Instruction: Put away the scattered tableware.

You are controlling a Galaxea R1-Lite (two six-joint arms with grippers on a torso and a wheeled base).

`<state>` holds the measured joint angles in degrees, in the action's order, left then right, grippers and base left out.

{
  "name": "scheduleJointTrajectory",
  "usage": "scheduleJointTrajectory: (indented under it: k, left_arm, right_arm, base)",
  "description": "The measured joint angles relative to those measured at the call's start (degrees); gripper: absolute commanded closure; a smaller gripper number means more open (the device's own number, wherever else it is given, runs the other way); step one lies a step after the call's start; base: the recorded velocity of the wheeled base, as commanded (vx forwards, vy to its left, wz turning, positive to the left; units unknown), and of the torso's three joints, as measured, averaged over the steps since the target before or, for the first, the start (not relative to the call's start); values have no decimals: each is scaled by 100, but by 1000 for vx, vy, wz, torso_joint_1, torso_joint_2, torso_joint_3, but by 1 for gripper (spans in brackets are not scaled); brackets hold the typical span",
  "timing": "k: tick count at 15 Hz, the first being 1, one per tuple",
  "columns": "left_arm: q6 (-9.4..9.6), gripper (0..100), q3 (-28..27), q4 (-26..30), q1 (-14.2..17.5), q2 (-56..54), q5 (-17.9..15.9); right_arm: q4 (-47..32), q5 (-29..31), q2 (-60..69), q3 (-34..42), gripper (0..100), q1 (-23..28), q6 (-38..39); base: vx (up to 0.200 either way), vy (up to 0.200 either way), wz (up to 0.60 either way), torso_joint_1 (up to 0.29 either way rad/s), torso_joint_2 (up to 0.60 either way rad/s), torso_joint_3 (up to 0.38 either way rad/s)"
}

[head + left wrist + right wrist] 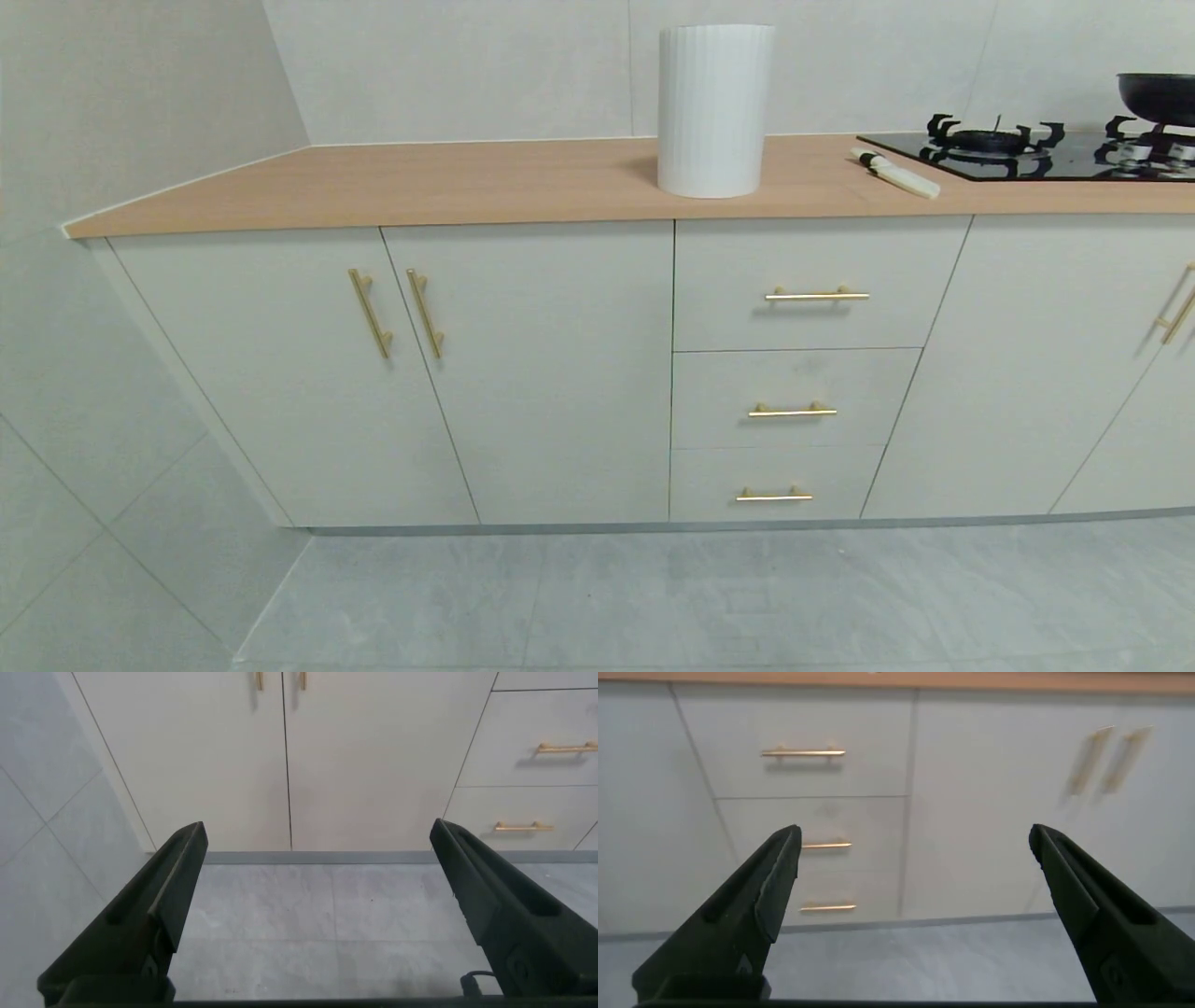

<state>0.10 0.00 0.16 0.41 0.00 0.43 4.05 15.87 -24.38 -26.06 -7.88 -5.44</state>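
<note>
A pale utensil with a dark band near its handle end (894, 172) lies on the wooden countertop (467, 182), just left of the black hob (1036, 154). A tall white ribbed holder (715, 110) stands upright on the counter to the utensil's left. My left gripper (318, 835) is open, held low over the grey floor in front of the double cabinet doors. My right gripper (915, 840) is open too, facing the stack of three drawers (808, 812) with nothing between its fingers.
A black pan (1158, 93) sits on the hob's right burner. Below the counter are cabinet doors (392, 373) with gold handles, then three drawers (794, 373) and further doors at the right. A tiled wall closes the left side. Grey floor tiles (653, 597) lie in front.
</note>
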Motion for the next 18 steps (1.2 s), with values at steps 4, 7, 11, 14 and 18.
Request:
scheduleJointTrajectory:
  k: [4, 7, 11, 14, 18]
  left_arm:
    - [0, 0, 0, 2, 0, 0, 0]
    - [0, 0, 0, 0, 0, 0, 0]
    - [0, 0, 0, 2, 0, 0, 0]
    - [0, 0, 0, 2, 0, 0, 0]
    - [0, 0, 0, 2, 0, 0, 0]
  right_arm:
    - [-1062, -71, 1425, 187, 0, 413, -72]
    - [-1195, -773, 2122, 402, 0, 686, -57]
    - [-1074, -1068, 2403, 1100, 0, 758, 62]
    - [-339, -1391, 2443, 2081, 0, 763, 148]
    - [-405, -1691, 2456, 2558, 0, 763, 492]
  base:
    - [0, 0, 0, 0, 0, 0]
    - [0, 0, 0, 0, 0, 0]
    - [0, 0, 0, 0, 0, 0]
    - [0, 0, 0, 0, 0, 0]
    - [0, 0, 0, 0, 0, 0]
